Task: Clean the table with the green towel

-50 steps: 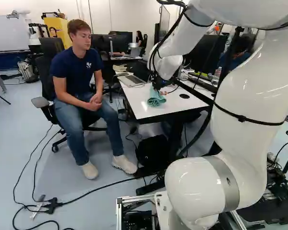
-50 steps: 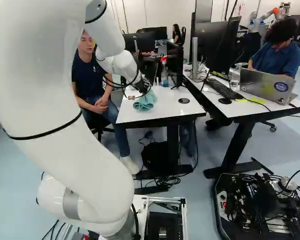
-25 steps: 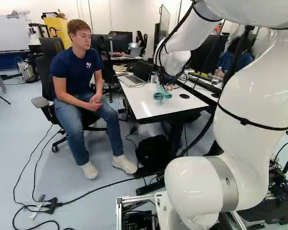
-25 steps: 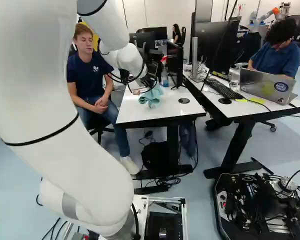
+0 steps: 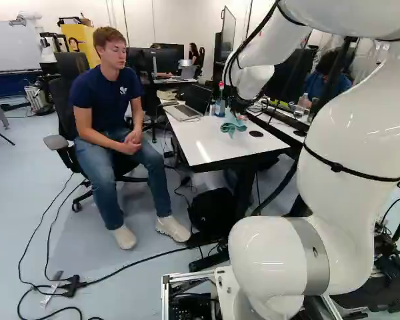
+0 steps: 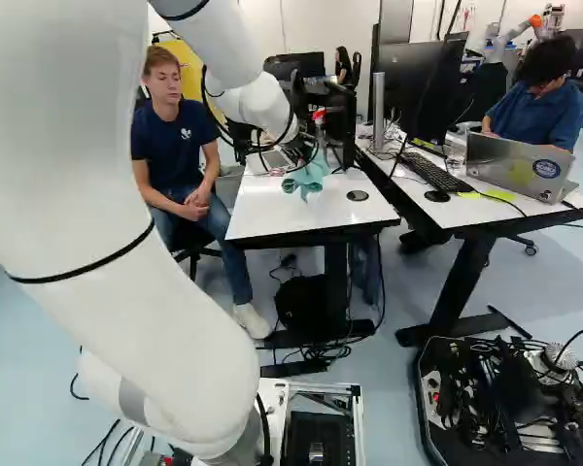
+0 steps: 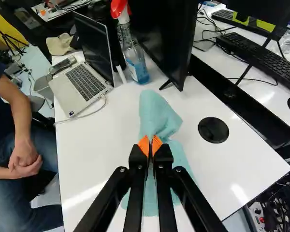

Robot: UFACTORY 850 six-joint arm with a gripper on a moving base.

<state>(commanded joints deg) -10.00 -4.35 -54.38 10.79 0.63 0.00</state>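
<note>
On the white bench [image 7: 92, 154], we find the green towel [image 7: 155, 111] pinched in the claw [image 7: 150, 145], wiping judged partway, the surface beside the laptop [image 7: 83, 81] presumably outstanding.

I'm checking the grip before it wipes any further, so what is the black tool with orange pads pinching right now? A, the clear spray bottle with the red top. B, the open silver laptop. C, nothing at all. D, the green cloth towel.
D: the orange pads of the black tool close on a bunched fold of the green cloth towel.
</note>
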